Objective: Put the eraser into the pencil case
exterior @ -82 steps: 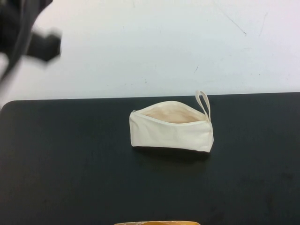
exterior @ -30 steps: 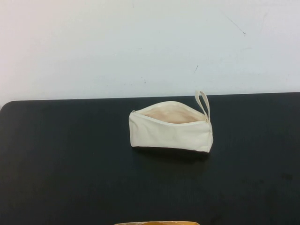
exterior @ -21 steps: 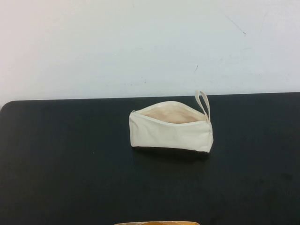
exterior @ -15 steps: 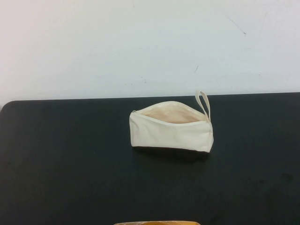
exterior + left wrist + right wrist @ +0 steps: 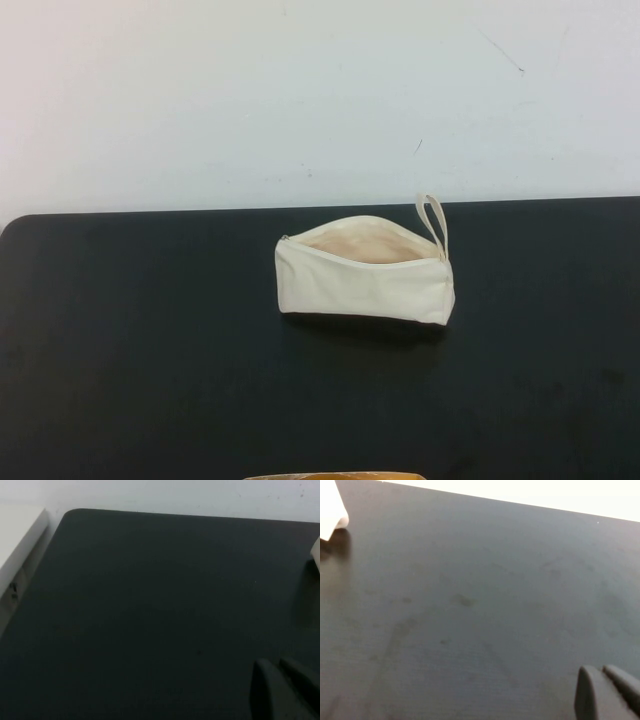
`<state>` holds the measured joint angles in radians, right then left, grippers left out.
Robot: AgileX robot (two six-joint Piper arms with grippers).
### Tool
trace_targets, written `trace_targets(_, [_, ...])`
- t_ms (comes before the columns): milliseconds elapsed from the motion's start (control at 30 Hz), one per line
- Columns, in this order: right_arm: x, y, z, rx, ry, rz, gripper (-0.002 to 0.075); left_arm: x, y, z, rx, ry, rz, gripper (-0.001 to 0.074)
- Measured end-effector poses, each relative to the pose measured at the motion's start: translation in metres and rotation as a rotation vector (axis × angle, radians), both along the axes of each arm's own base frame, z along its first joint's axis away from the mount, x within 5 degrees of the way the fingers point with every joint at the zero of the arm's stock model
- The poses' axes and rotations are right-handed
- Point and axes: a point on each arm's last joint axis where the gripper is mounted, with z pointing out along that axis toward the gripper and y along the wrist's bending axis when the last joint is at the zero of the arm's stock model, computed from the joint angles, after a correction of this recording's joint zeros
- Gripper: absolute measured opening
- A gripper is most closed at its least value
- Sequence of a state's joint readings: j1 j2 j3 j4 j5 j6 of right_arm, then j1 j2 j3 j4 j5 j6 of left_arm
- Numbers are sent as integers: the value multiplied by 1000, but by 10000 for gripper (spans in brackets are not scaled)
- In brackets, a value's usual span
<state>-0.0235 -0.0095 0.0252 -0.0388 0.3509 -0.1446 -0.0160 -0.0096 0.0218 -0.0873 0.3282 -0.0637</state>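
The pencil case (image 5: 365, 270) is a cream-white zip pouch lying on the black table (image 5: 150, 350), its mouth open onto the tan lining and its loop strap (image 5: 434, 222) at the right end. An edge of it shows in the left wrist view (image 5: 316, 556) and in the right wrist view (image 5: 330, 510). The eraser shows in no view. My left gripper (image 5: 277, 669) is shut and empty over bare table left of the pouch. My right gripper (image 5: 600, 672) is shut and empty over bare table right of it. Neither arm shows in the high view.
A thin orange-yellow edge (image 5: 335, 476) shows at the table's near side. A pale wall (image 5: 300, 100) rises behind the table. A white ledge (image 5: 20, 545) stands beside the table's left corner.
The dark blurred arm seen at the high view's upper left 2.7 s ago has left that view. The pouch has not moved.
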Motion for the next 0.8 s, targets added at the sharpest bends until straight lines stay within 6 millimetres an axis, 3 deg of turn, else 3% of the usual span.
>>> trace_targets(800, [0,0,0,0,0,0,-1,0,0,-1,-5,8,0,-2])
